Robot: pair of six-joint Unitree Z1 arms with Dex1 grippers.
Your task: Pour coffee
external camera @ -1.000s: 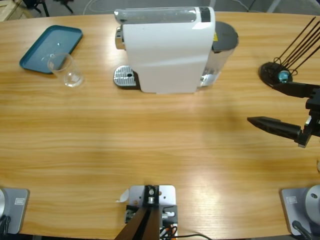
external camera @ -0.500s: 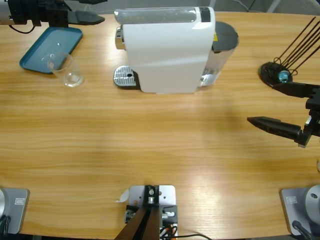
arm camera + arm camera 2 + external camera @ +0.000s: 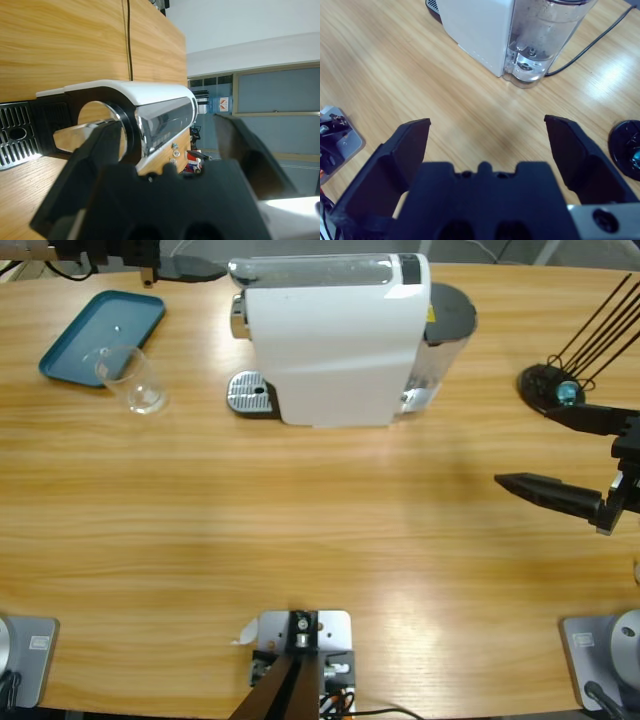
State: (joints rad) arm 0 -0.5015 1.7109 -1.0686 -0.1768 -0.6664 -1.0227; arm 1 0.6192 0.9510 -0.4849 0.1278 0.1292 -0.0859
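The white coffee machine (image 3: 330,340) stands at the back middle of the table, with its silver drip grate (image 3: 250,393) to its left. An empty clear glass cup (image 3: 135,380) sits left of it, at the edge of a teal tray (image 3: 100,335). My left gripper (image 3: 195,270) reaches in from the top left corner, open, close to the machine's front end. In the left wrist view the left gripper (image 3: 167,122) frames the machine's silver-rimmed head (image 3: 125,130) between its jaws without touching it. My right gripper (image 3: 525,445) hovers open at the right edge, holding nothing.
A black round stand (image 3: 550,385) with thin black rods is at the back right, near the right gripper. The machine's clear water tank (image 3: 545,35) and its power cord (image 3: 595,42) show in the right wrist view. Bare wooden table (image 3: 300,530) spreads across the front.
The left arm came into view at the top left, then moved right and farther back toward the machine's head. The right arm, cup and tray have not moved.
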